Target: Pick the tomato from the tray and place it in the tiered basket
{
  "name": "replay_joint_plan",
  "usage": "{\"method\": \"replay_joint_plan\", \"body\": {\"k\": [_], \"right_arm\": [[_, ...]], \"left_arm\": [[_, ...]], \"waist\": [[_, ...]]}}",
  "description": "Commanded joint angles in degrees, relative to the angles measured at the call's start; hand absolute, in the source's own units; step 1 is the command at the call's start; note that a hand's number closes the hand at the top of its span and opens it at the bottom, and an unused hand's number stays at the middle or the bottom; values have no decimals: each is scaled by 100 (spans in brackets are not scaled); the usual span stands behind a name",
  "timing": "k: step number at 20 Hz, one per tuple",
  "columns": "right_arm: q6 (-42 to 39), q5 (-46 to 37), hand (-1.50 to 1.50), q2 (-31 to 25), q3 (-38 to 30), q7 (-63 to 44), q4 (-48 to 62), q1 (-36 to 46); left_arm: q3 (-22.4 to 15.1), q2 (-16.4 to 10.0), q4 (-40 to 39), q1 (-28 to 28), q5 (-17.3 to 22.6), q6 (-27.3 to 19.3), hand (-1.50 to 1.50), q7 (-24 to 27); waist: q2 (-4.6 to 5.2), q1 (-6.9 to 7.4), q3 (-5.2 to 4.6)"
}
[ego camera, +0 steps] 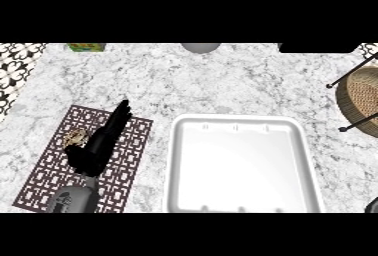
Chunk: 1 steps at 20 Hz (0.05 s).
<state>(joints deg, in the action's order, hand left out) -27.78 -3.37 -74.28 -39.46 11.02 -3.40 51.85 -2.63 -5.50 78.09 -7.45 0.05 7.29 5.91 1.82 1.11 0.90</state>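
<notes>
The counter [244, 80] carries a white tray [306, 165] at centre; its pale floor is all that shows inside. A patterned mat [48, 175] lies to its left. The basket [362, 95] sits at the right edge, its woven floor only partly in view. The tomato cannot be seen. The left hand [92, 152] is over the mat, fingers [118, 117] straight and together, holding nothing. A small tan thing [76, 136] lies just beside it. A green box [86, 47] stands at the far left.
</notes>
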Motion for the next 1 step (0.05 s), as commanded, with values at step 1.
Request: {"method": "replay_joint_plan", "body": {"k": [1], "right_arm": [[-336,93,-150,-280,-103,131,33,-376]], "left_arm": [[-21,1,26,65,-43,-27,0,33]], "waist": [[10,-18,24]]}}
